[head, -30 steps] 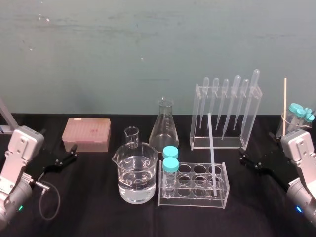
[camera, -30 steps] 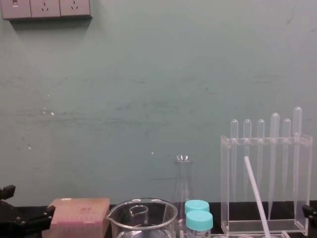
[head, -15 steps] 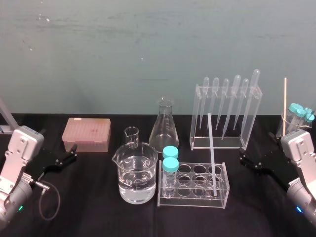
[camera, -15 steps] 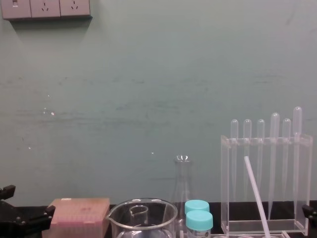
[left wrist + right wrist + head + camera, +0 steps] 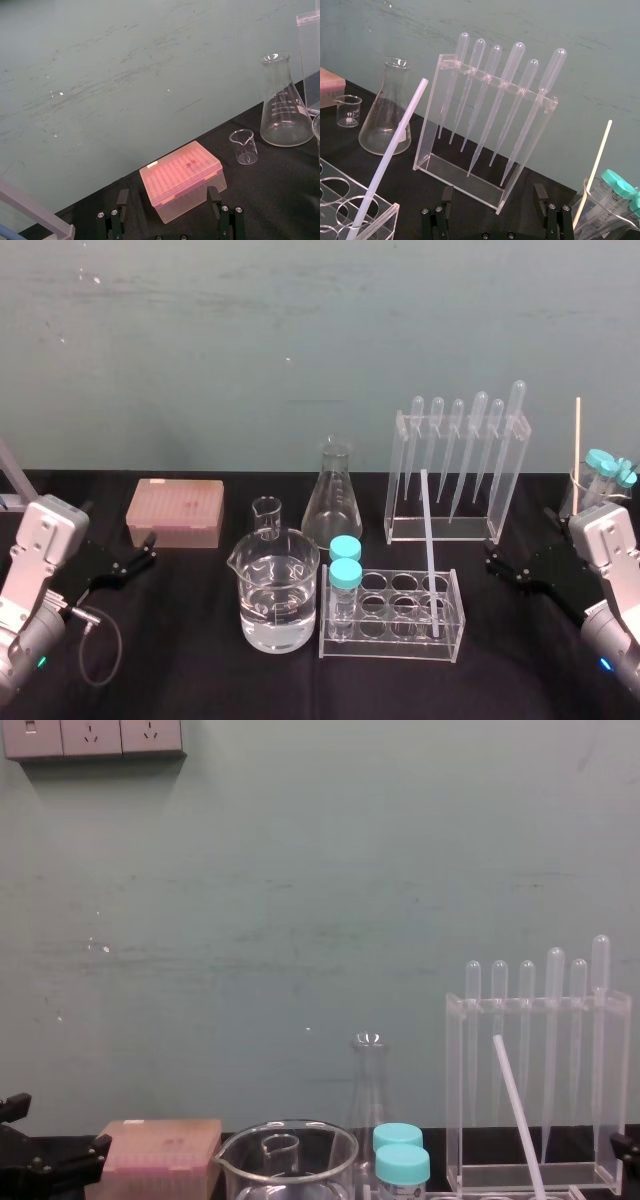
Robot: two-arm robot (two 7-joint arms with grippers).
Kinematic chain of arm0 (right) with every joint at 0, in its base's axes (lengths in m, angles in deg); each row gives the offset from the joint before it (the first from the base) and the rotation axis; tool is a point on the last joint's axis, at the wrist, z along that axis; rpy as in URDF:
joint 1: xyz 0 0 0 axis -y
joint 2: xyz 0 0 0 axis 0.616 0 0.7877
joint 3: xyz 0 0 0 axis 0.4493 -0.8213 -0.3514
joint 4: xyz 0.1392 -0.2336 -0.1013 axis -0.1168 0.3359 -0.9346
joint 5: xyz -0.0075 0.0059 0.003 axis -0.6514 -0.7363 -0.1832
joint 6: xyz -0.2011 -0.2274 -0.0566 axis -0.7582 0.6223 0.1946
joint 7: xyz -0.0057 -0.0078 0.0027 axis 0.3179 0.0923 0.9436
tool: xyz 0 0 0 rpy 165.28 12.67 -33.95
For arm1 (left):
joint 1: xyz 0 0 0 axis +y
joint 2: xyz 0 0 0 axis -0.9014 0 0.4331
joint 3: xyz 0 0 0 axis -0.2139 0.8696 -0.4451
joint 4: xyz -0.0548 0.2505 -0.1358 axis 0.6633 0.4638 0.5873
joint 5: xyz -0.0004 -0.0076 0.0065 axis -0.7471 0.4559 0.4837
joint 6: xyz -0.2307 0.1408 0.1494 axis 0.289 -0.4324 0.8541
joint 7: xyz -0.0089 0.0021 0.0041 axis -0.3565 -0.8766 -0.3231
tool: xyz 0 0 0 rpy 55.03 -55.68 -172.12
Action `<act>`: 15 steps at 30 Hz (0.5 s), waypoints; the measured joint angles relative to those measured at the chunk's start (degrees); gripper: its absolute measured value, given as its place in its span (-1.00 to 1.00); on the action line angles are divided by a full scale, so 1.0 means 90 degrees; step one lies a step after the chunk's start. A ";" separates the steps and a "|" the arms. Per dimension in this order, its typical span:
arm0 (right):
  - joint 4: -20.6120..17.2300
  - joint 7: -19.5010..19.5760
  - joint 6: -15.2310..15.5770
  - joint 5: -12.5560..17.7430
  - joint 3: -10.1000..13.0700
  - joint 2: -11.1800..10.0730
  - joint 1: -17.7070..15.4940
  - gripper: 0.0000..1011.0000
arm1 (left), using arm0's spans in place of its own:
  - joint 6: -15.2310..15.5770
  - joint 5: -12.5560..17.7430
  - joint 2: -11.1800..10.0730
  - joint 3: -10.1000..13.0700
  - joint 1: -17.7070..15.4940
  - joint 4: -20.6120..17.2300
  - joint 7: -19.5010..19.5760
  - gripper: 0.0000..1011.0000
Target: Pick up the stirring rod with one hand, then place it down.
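Note:
The stirring rod point(image 5: 430, 540) is a thin whitish stick leaning in the right end hole of the clear test-tube rack point(image 5: 385, 648), right of centre on the black table. It also rises from that rack as the same slanted stirring rod point(image 5: 390, 155) point(image 5: 518, 1115) in the right wrist and chest views. My right gripper point(image 5: 519, 535) point(image 5: 493, 196) hangs open and empty at the table's right side, well apart from the rod. At the far left my left gripper point(image 5: 118, 529) point(image 5: 167, 200) stands open in front of the pink tip box point(image 5: 175, 512).
A beaker of water point(image 5: 275, 595), a small beaker point(image 5: 266, 515) and a conical flask point(image 5: 333, 495) stand left of the rack, which holds two teal-capped tubes point(image 5: 345, 560). A pipette stand point(image 5: 455, 530) is behind it. A beaker with capped tubes and a wooden stick point(image 5: 577, 455) sits far right.

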 joint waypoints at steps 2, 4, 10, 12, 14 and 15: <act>0.0000 0.0000 0.0000 0.0000 0.0000 0.0000 0.0000 0.98 | 0.0000 0.0000 0.0000 0.0000 0.0000 0.0000 0.0000 0.98; 0.0000 0.0000 0.0000 0.0000 0.0000 0.0000 0.0000 0.98 | 0.0000 0.0000 0.0000 0.0000 0.0000 0.0000 0.0000 0.98; 0.0000 0.0000 0.0000 0.0000 0.0000 0.0000 0.0000 0.98 | 0.0000 0.0000 0.0000 0.0000 0.0000 0.0000 0.0000 0.98; 0.0000 0.0000 0.0000 0.0000 0.0000 0.0000 0.0000 0.98 | 0.0000 0.0000 0.0000 0.0000 0.0000 0.0000 0.0000 0.98; 0.0000 0.0000 0.0000 0.0000 0.0000 0.0000 0.0000 0.98 | 0.0000 0.0000 0.0000 0.0000 0.0000 0.0000 0.0000 0.98; 0.0000 0.0000 0.0000 0.0000 0.0000 0.0000 0.0000 0.98 | 0.0000 0.0000 0.0000 0.0000 0.0000 0.0000 0.0000 0.98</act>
